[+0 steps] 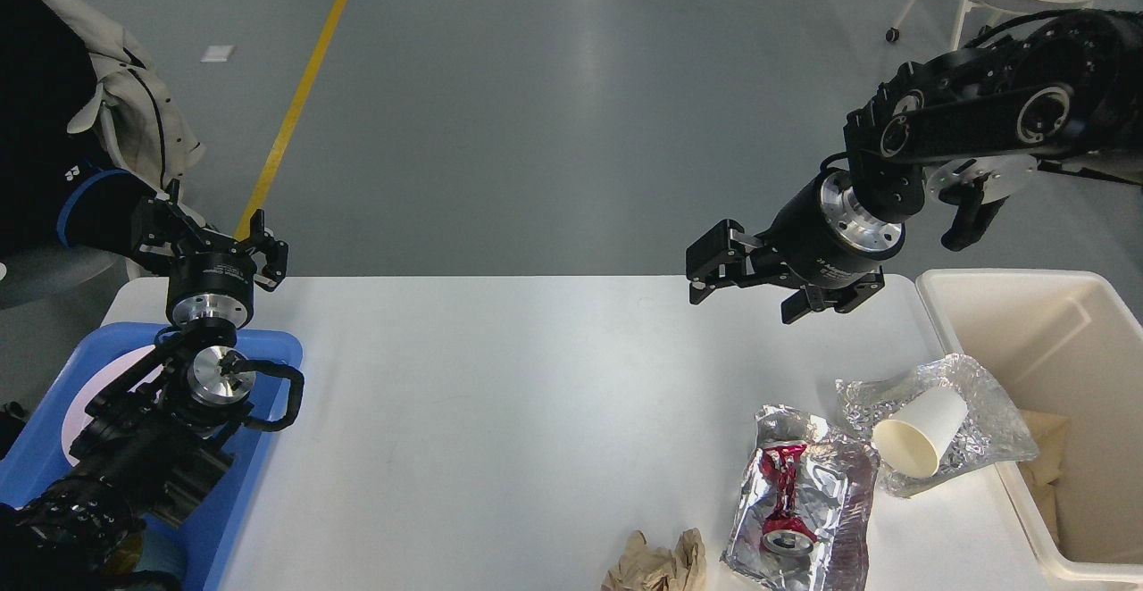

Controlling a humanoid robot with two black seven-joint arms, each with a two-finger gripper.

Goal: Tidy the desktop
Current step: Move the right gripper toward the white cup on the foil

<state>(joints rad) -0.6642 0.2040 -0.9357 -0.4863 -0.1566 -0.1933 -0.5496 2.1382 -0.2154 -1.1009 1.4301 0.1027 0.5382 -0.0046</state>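
The right gripper [714, 274] hangs over the far edge of the desktop [536, 395], fingers wide open and holding nothing, pointing down and slightly left. The desktop spreads wide and white across the middle of the view, and its rubbish sits in the near right corner: a paper cup [920, 442] tipped on its side on a crinkled foil wrapper [982, 412], a crushed red can [784, 497] lying on a second foil sheet [835, 520], and a scrap of brown paper [656, 564] at the near edge. The cream bin [1054, 341] stands just beside the table's right end. Best bet here, I'd say: come down on the cup first, pinching its wall near the open rim, since foil beneath may slide or lift with it. The left gripper [210, 247] sits high over the blue tray [268, 395], fingers apart, empty, well away from the mess.
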